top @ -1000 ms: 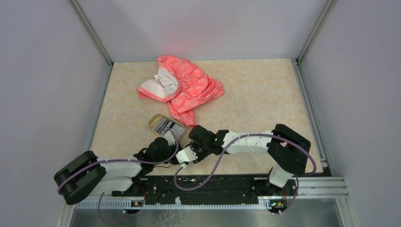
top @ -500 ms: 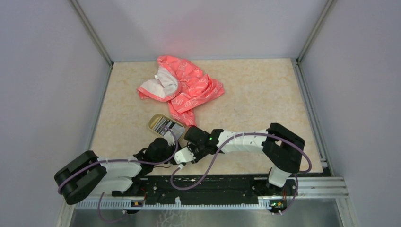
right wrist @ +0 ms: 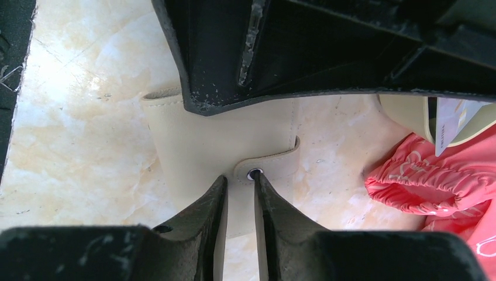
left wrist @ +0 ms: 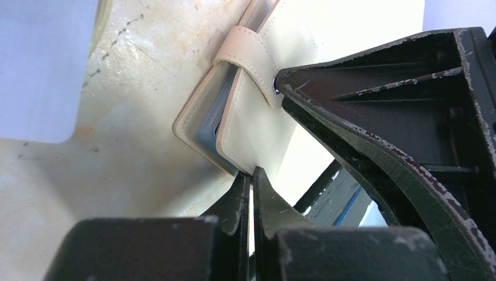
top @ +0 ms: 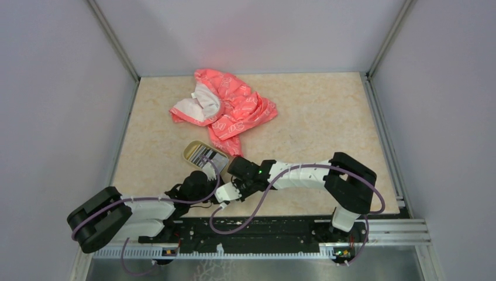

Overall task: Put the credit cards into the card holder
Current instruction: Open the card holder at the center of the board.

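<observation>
The beige card holder (left wrist: 257, 123) lies on the table with its strap snapped across the front. My left gripper (left wrist: 251, 171) is shut on the bottom edge of its front cover. My right gripper (right wrist: 240, 177) stands over the card holder (right wrist: 193, 134) with only a narrow gap between its jaws, its tips against the strap's end at the snap. In the top view both grippers, left (top: 206, 182) and right (top: 225, 193), meet near the front edge and hide the holder. Striped credit cards (top: 205, 157) lie in an oval dish just behind them.
The gold-rimmed dish (top: 190, 151) sits directly behind the grippers. A crumpled pink-red cloth (top: 225, 108) lies further back at centre left, and also shows in the right wrist view (right wrist: 433, 175). Grey walls enclose the table on three sides.
My right gripper has slid a little to the left over the holder and its jaws have narrowed. The left gripper has kept its grip and place.
</observation>
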Robot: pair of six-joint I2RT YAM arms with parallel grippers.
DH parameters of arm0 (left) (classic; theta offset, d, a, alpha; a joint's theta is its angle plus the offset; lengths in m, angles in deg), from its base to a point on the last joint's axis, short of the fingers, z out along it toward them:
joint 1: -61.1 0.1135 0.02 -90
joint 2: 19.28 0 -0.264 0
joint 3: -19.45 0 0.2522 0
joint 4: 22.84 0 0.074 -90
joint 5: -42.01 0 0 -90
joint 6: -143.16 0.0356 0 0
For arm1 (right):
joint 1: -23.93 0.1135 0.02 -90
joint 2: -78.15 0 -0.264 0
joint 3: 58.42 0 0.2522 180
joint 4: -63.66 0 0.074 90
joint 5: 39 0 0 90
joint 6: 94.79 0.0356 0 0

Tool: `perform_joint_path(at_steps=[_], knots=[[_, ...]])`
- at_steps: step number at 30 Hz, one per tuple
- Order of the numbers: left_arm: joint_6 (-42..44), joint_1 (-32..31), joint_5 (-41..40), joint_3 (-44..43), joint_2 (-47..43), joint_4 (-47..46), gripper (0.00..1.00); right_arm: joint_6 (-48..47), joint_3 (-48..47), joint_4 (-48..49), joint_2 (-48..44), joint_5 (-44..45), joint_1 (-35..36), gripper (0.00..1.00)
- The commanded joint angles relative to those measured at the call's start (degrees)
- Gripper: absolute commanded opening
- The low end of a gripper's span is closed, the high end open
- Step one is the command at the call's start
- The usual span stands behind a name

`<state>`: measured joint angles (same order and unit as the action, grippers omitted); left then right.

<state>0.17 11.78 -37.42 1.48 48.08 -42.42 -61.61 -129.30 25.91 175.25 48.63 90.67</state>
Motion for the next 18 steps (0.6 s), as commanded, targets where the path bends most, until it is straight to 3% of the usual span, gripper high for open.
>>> perform_joint_path(at_steps=[1,6,18], knots=[[2.2,-0.9,2.4,1.4,0.5,0.0,0.02,1.4,2.5,6.0,4.5,-3.0,-0.4,0.07],[3.2,-0.9,1.7,2.0,0.4,-0.3,0.01,2.4,2.5,5.9,1.7,-5.1,-2.2,0.0],[4.6,-0.9,3.5,2.2,3.8,-3.9,0.01,5.6,3.1,6.9,-3.7,-11.6,-5.9,0.0]])
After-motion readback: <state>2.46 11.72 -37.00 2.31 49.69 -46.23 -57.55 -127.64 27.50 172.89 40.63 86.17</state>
